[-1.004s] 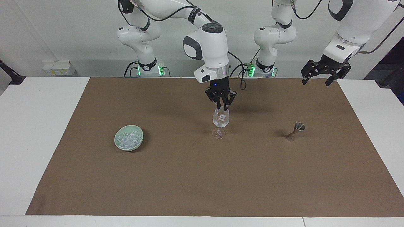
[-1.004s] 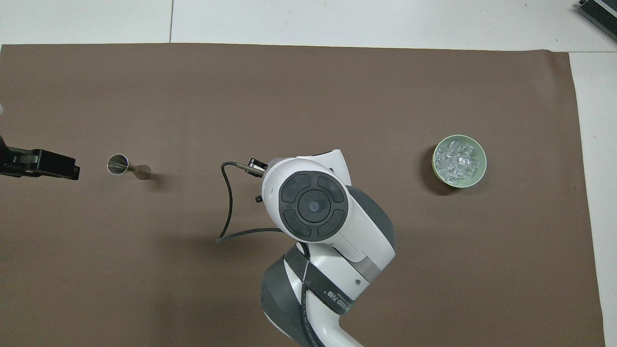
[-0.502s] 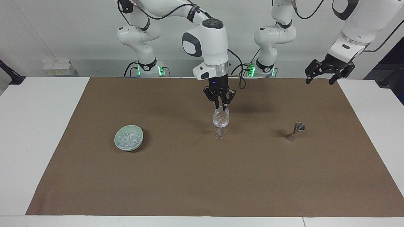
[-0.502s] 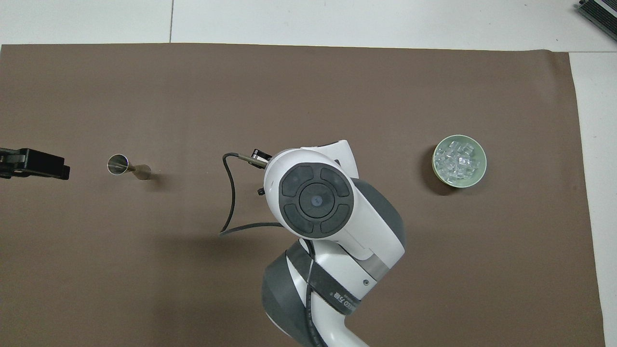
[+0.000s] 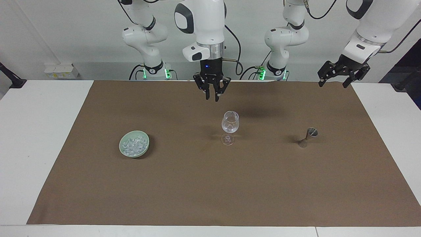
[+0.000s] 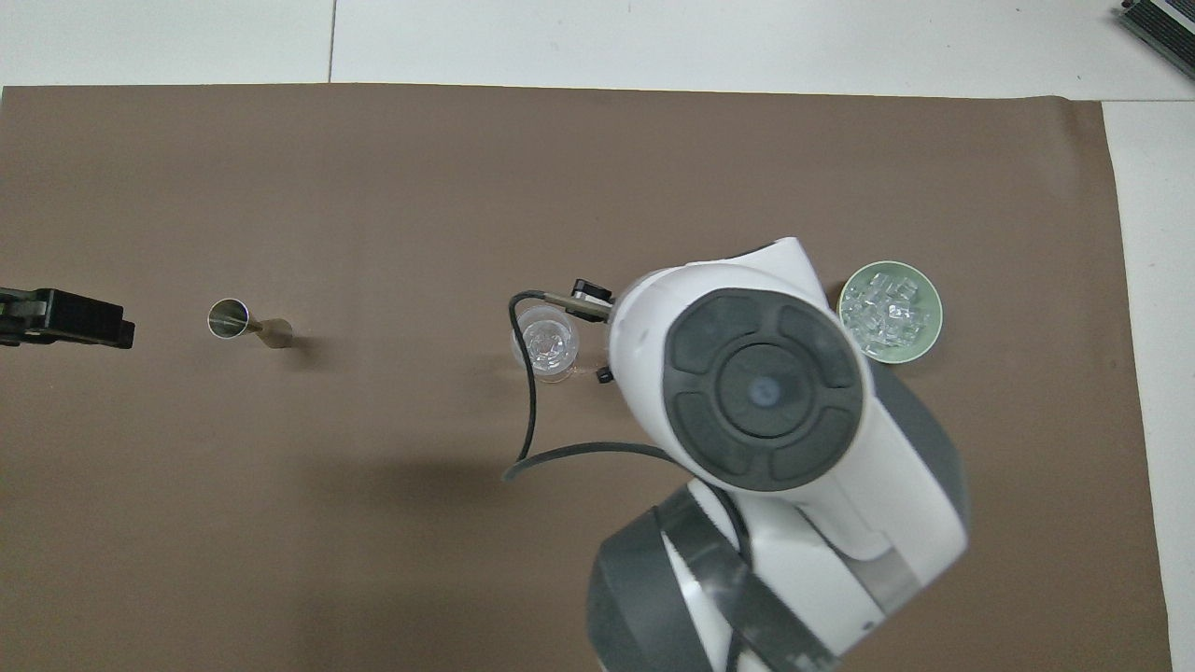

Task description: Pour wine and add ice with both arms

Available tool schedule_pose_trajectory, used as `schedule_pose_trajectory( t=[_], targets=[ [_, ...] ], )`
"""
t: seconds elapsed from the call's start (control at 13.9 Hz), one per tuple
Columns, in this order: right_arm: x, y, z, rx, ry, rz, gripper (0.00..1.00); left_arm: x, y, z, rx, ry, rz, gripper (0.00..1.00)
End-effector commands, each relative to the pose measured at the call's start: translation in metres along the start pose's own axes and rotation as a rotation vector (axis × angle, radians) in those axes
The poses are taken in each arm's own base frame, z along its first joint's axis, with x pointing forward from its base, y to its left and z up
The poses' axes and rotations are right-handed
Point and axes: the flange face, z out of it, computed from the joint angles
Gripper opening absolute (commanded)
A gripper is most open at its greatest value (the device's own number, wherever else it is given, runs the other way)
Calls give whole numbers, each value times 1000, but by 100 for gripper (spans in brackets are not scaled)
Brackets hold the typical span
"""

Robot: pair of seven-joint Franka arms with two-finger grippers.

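Note:
A clear wine glass (image 5: 230,126) stands upright mid-mat; it also shows in the overhead view (image 6: 548,342), with small clear chunks in its bowl. The ice (image 5: 133,144) is heaped in a pale green bowl (image 5: 126,152) toward the right arm's end, also in the overhead view (image 6: 887,308). My right gripper (image 5: 212,95) hangs high over the mat between the glass and the bowl, open and empty. In the overhead view its own wrist (image 6: 761,392) hides it. My left gripper (image 5: 342,78) waits, open and empty, over the mat's edge at the left arm's end, and shows in the overhead view (image 6: 65,317).
A small metal jigger (image 5: 307,137) stands on the brown mat (image 5: 210,191) toward the left arm's end, in line with the glass; it also shows in the overhead view (image 6: 229,317). White table (image 5: 39,131) borders the mat on both ends.
My right gripper has risen from just above the glass's rim and drawn away toward the bowl's end. The glass now stands uncovered. The left gripper lifted slightly, then held still.

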Motion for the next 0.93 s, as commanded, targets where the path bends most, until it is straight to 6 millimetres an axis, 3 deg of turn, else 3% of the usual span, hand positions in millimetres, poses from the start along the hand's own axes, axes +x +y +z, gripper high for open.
schedule_pose_trajectory(
  t=[0.0, 0.07, 0.43, 0.86],
  targets=[
    [9, 37, -11, -46, 1, -62, 90, -5, 1, -6, -10, -1, 0, 100],
    [16, 48, -22, -52, 9, -88, 100, -5, 1, -6, -10, -1, 0, 100],
    [63, 101, -32, -62, -1, -135, 100, -5, 1, -6, -10, -1, 0, 100],
    [94, 143, -40, -95, -15, -89, 100, -5, 0, -6, -10, -1, -1, 100]
  ],
)
